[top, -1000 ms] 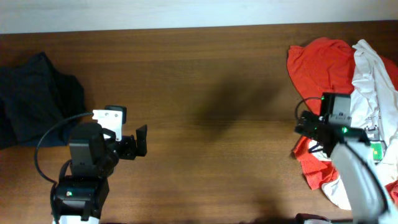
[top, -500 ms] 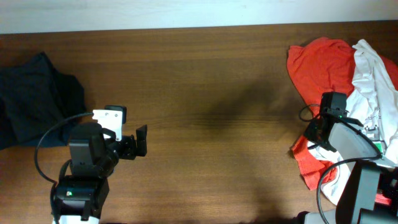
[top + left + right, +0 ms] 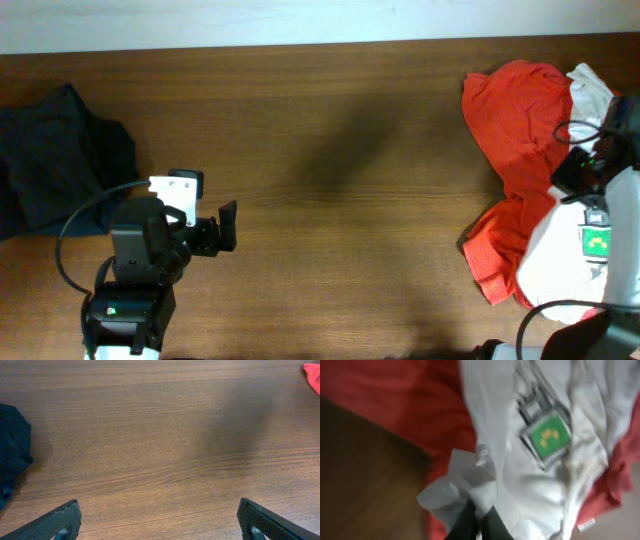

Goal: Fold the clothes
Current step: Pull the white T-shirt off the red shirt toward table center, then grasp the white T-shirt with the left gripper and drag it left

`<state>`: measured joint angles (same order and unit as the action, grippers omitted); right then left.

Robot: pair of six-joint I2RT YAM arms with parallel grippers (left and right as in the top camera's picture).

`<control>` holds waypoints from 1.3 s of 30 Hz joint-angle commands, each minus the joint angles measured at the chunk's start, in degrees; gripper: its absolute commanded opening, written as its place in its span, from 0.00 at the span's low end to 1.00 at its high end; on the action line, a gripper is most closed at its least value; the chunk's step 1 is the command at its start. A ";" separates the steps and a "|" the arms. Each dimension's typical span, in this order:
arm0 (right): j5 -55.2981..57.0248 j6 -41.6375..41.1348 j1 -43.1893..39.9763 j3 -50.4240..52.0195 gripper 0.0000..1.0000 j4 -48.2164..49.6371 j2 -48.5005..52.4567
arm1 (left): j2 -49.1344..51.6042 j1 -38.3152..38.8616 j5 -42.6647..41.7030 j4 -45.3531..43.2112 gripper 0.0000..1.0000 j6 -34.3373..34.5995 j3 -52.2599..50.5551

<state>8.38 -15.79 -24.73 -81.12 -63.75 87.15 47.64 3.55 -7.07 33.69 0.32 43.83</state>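
Observation:
The clothes lie in two heaps. At the right edge a white T-shirt (image 3: pixel 552 262) lies tangled over a red T-shirt (image 3: pixel 510 110). My right gripper (image 3: pixel 572 172) is above this heap. In the right wrist view it (image 3: pixel 480 522) is shut on a bunched fold of the white T-shirt (image 3: pixel 520 480). The shirt's green square print (image 3: pixel 550 435) shows just beyond, with the red T-shirt (image 3: pixel 395 400) at the left. A dark navy garment (image 3: pixel 50 160) lies at the far left. My left gripper (image 3: pixel 226 226) hovers open over bare wood, nothing between its fingers (image 3: pixel 159 506).
The wooden table (image 3: pixel 340 180) stretches between the two heaps. In the left wrist view the dark garment's edge (image 3: pixel 10 455) shows at the left and a red corner (image 3: pixel 312 375) at the top right. The right heap reaches the table's right edge.
My right gripper has moved right over the heap and shut on the white T-shirt. The white cloth has shifted, baring more of the red shirt. The left arm is still.

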 commanded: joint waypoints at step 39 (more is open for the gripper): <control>-12.28 1.77 33.77 -43.91 0.66 -21.18 24.74 | 1.62 0.33 -7.45 -3.41 0.99 0.57 1.16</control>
<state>-9.10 -10.24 14.96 -124.62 -80.36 114.26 47.97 3.64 -7.42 32.03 0.34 43.86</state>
